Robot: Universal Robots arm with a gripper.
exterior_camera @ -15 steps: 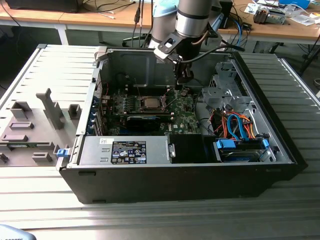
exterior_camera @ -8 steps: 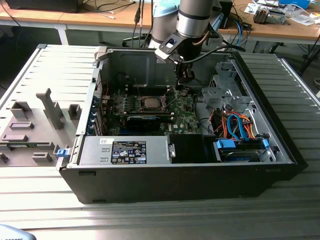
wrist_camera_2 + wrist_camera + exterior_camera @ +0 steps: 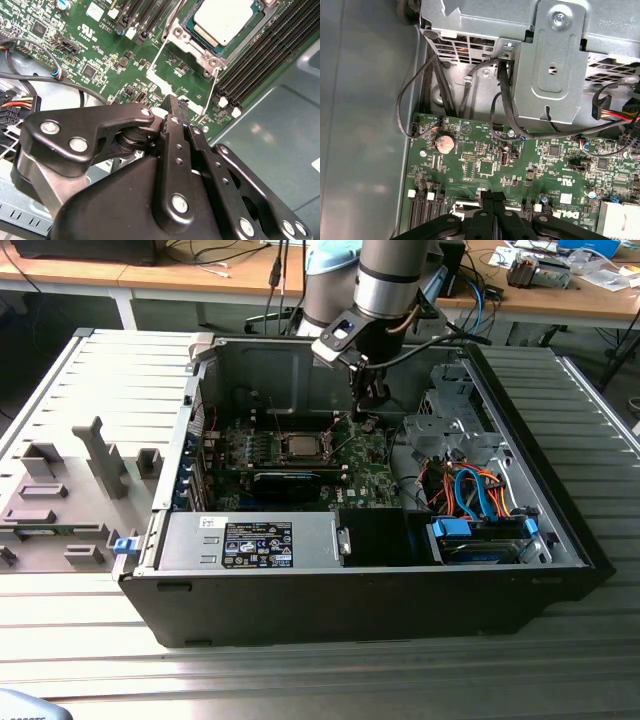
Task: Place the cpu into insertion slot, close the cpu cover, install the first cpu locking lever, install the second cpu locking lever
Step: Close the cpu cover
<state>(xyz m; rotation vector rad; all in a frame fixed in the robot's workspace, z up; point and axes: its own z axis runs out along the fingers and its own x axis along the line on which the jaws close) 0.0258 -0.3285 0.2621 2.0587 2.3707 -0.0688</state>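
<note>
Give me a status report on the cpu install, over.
Gripper shut, tips low over motherboard. Cpu seated, cpu cover stands open beside it. Nothing blocking the cpu.

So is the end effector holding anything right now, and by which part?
Nothing visibly held: the end effector is shut, its tips by the wire locking lever beside the cpu; whether they pinch it can't be told.

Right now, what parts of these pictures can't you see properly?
- The cpu: one side cut off by the picture edge in the second wrist view.
- The motherboard beneath the end effector: hidden by its black linkage in both wrist views.
- The cpu cover: partly hidden by the end effector's tips, and too small to make out in the exterior view.
</note>
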